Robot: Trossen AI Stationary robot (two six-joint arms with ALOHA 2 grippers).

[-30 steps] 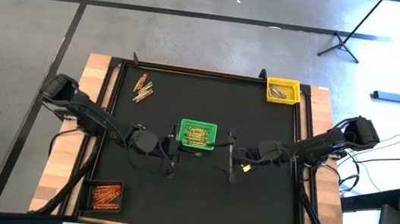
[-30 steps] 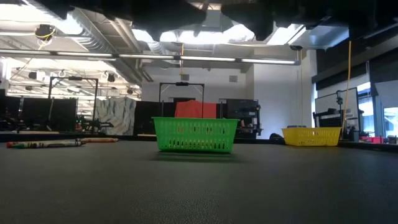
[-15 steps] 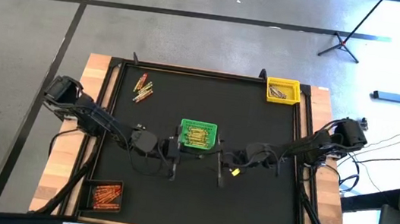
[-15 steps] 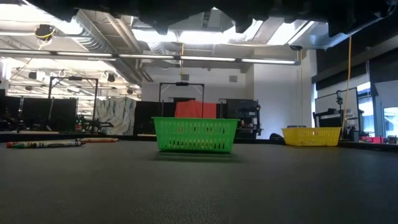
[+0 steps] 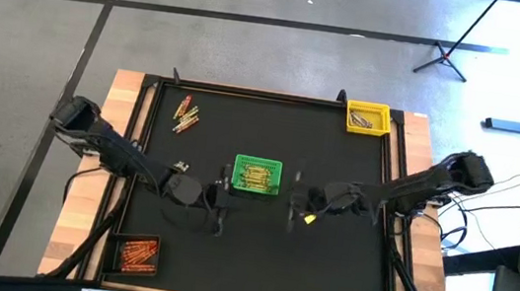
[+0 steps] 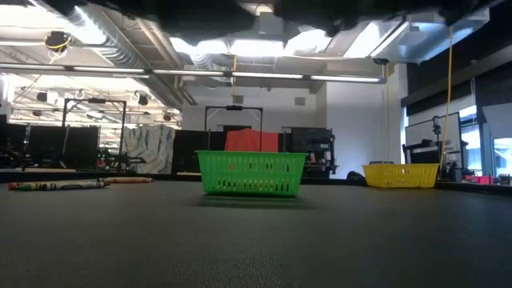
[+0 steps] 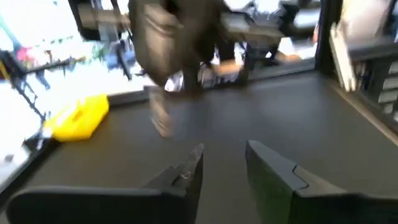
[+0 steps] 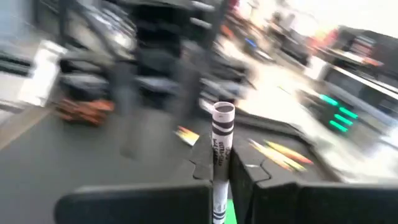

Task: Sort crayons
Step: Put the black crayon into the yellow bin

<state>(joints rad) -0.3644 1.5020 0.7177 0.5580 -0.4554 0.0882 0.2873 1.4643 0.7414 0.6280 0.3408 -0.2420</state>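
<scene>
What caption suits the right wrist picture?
Right pincer shut on a grey crayon, standing upright between its fingers.

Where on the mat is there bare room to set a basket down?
Free: between the loose crayons and the yellow basket, and the near strip right of the orange crayons' basket. Crowded: mid-mat, where the left gripper and right gripper flank the green basket.

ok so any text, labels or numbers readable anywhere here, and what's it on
Nothing is legible.
Grey crayon held in the right gripper: its wrapper carries dark print, too blurred to read.
Crayons lying on the table: label marks too small to read.
Green basket and yellow basket: no text visible.
</scene>
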